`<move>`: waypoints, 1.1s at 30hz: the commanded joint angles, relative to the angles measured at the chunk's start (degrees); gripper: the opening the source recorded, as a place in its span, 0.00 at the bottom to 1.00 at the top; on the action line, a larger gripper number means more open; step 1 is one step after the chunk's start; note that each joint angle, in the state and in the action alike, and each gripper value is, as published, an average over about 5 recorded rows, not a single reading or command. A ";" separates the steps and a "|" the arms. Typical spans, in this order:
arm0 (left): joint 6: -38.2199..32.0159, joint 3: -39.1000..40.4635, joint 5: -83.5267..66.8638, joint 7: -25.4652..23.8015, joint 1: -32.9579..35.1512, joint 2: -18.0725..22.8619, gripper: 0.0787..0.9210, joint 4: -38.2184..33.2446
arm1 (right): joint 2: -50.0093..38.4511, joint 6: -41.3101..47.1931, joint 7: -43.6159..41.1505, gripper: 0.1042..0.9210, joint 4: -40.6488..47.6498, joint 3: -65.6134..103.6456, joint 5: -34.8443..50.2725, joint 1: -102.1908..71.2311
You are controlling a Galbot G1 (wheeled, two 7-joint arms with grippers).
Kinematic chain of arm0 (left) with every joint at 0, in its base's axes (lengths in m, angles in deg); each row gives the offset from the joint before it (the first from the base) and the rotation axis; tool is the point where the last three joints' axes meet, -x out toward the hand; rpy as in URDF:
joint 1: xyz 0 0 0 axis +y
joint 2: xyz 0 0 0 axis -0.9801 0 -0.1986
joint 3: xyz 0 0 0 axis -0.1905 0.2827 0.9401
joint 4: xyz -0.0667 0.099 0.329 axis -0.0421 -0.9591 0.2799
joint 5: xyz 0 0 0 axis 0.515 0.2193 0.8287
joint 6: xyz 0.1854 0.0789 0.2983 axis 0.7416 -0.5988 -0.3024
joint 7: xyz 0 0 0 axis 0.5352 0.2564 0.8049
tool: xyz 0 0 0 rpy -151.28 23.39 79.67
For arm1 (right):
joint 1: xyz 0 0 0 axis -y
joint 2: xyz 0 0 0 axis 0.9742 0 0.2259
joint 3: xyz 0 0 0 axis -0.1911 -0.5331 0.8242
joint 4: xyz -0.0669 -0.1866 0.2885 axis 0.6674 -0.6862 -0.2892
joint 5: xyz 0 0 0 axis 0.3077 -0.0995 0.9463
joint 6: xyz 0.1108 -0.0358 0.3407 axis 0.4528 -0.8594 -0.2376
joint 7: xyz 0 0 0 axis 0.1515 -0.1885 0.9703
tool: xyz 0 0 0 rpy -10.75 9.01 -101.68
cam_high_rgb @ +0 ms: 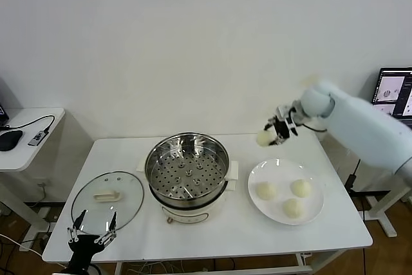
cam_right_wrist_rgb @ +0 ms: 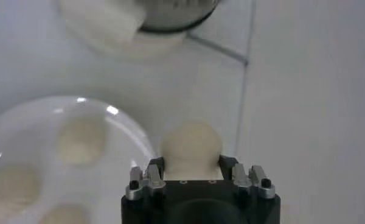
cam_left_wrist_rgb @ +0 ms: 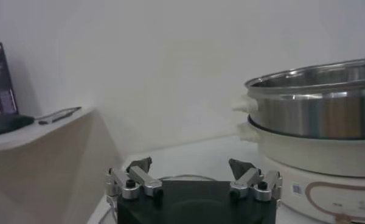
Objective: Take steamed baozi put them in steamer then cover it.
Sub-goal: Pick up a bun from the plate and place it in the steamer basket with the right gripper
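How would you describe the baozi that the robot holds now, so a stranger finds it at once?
Start at the white plate, right of the steamer. Above its far edge, the right gripper pinches one baozi; the other three lie on the plate.

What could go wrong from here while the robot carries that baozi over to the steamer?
1. The right end effector holds one baozi in the air beyond the plate; the soft bun could slip out or get squashed.
2. The steamer has a raised steel rim, so a low approach might clip it, or the bun could drop outside the tray.
3. The cover lies near the table edge by the open left end effector; a clumsy pickup might push it off.
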 commanded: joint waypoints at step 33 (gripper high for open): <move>-0.90 -2.27 -2.82 -0.19 0.38 0.82 0.88 -0.51 | 35.94 -32.07 5.63 0.58 21.68 -14.17 -21.90 -1.81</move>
